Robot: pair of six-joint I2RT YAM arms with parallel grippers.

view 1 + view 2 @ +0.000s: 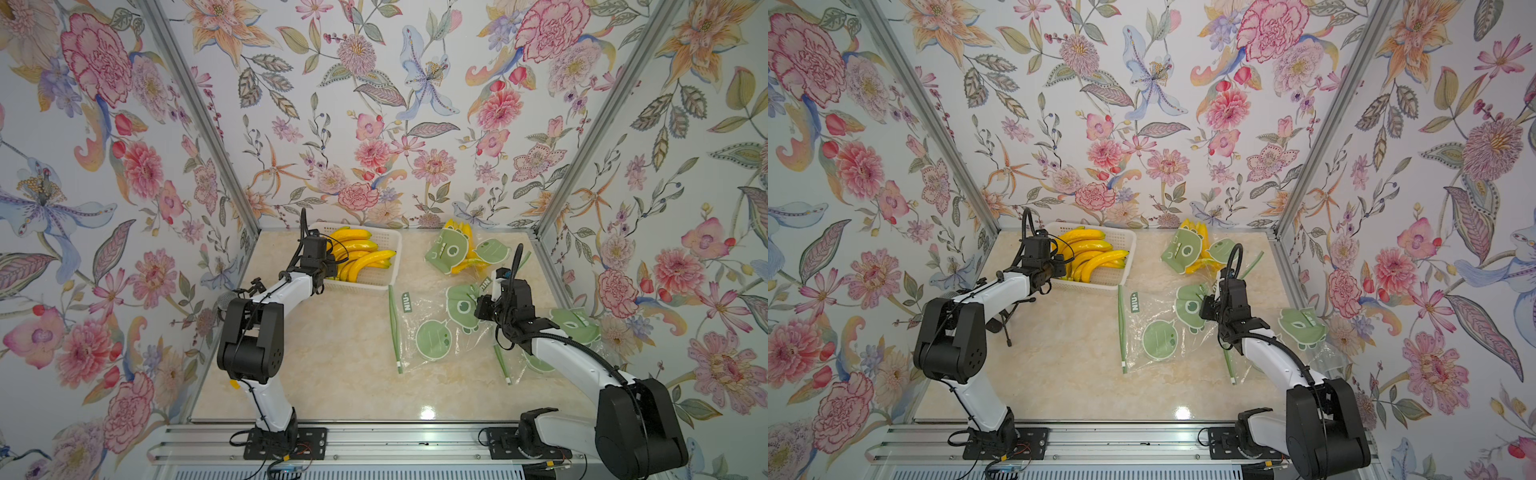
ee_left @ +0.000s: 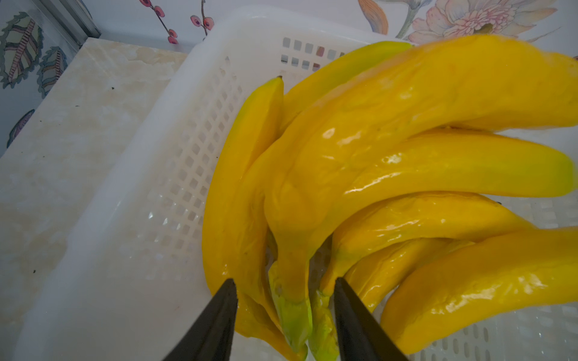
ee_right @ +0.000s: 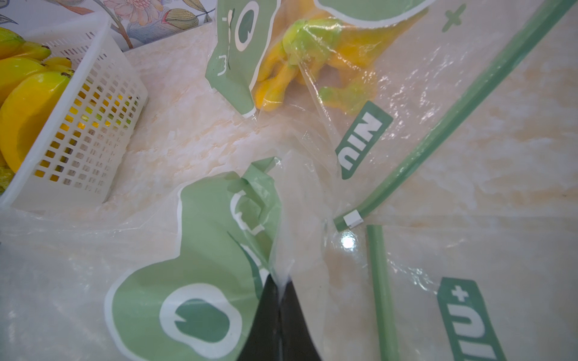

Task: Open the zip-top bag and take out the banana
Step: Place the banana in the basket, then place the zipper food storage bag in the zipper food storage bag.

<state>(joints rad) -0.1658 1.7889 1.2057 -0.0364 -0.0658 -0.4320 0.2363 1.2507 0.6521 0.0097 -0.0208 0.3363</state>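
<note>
In a top view the left tool (image 1: 328, 268) hangs over the basket (image 1: 357, 286) at the surface's (image 1: 332, 353) far-left corner. The filled zip-top bag (image 1: 455, 249) lies by the far edge, beyond the right tool (image 1: 482, 309), so that arm is nearer. The left wrist view shows jaws parted astride a banana (image 2: 291, 218) stem, gripping nothing. The right wrist view shows that tool clenched on an empty bag (image 3: 187, 281).

A clear zip-top bag (image 1: 432, 332) printed with green frogs lies flat on the marbled surface (image 1: 332, 365), its green zip strip (image 1: 394, 328) leftward. The glossy yellow banana bunch (image 1: 365, 259) rests in a white perforated basket (image 1: 384, 240).
</note>
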